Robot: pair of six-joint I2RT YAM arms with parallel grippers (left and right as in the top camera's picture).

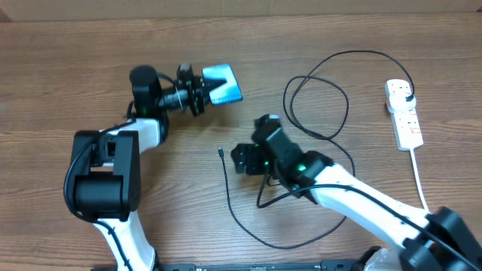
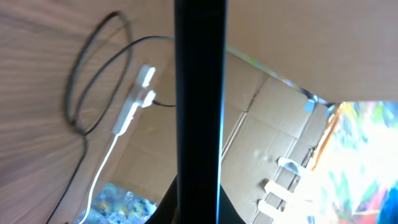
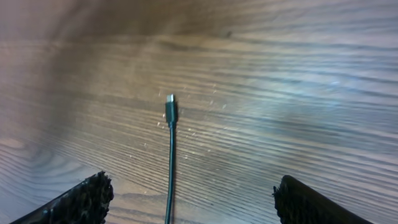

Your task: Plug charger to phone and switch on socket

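Note:
My left gripper [image 1: 200, 92] is shut on the phone [image 1: 223, 84], whose blue screen is lit, and holds it up off the table at the back left. In the left wrist view the phone [image 2: 199, 93] shows edge-on as a dark vertical bar. The charger cable [image 1: 228, 192] lies in loops on the table. Its tiny connector [image 1: 219, 151] rests free, and its black plug [image 1: 407, 92] sits in the white socket strip [image 1: 407, 120] at the far right. My right gripper [image 1: 239, 159] is open and empty, low over the cable end, with the connector [image 3: 170, 102] just ahead between its fingers [image 3: 193, 202].
The strip's white cord [image 1: 419, 177] runs toward the front right edge. A large cable loop [image 1: 316, 98] lies between my right arm and the strip. Cardboard walls [image 2: 273, 124] stand beyond the table's far side.

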